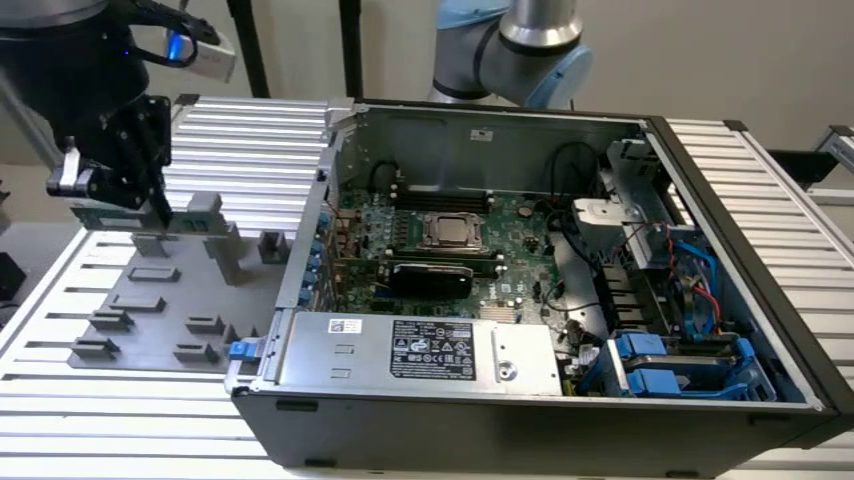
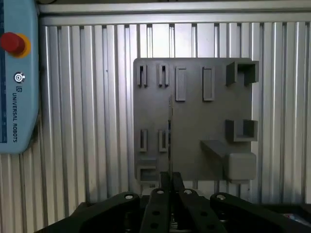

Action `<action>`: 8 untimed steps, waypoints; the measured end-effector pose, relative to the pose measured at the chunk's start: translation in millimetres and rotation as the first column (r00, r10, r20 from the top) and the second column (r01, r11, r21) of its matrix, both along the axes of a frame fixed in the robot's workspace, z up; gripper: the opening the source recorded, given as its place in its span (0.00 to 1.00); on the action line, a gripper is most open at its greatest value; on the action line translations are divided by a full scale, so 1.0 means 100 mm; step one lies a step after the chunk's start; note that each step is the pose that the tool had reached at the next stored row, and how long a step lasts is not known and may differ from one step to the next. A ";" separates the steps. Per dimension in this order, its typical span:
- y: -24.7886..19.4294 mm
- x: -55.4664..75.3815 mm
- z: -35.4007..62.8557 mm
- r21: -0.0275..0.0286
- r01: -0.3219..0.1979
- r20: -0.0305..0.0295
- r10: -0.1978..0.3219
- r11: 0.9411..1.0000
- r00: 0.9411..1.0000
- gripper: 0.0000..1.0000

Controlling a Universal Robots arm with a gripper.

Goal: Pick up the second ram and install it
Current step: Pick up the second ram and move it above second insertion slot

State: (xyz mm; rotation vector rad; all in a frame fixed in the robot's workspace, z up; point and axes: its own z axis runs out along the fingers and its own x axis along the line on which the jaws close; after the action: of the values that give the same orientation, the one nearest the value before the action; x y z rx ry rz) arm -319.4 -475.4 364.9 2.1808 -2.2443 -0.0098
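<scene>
In the exterior view my gripper [image 1: 127, 203] hangs over the far end of the grey fixture plate [image 1: 160, 290], at that view's left. It is shut on the second ram [image 1: 112, 216], a thin green stick held just above the plate's raised blocks. In the wrist view the ram [image 2: 169, 131] appears edge-on as a thin dark line running out from between my closed fingertips [image 2: 164, 180] over the fixture plate [image 2: 194, 121]. The green motherboard [image 1: 461, 250] lies in the open computer case [image 1: 534, 400], to the exterior view's right of the plate.
The fixture plate carries several grey slotted blocks [image 1: 214, 235]. The ribbed aluminium table [image 1: 120, 420] surrounds it. A teach pendant [image 2: 17, 77] with a red stop button lies beside the plate. The case holds a power supply [image 1: 414, 350], cables and blue drive bays [image 1: 674, 365].
</scene>
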 end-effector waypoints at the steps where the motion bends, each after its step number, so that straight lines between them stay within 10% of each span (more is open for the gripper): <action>1: 0.000 0.05 0.045 0.000 0.000 0.000 0.000 1.000 1.000 0.00; 8: 0.000 0.37 0.365 0.001 0.000 0.000 0.000 1.000 1.000 0.00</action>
State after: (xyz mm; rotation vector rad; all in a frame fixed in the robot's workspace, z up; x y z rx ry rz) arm -282.8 -475.4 401.4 2.1811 -2.2445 -0.0109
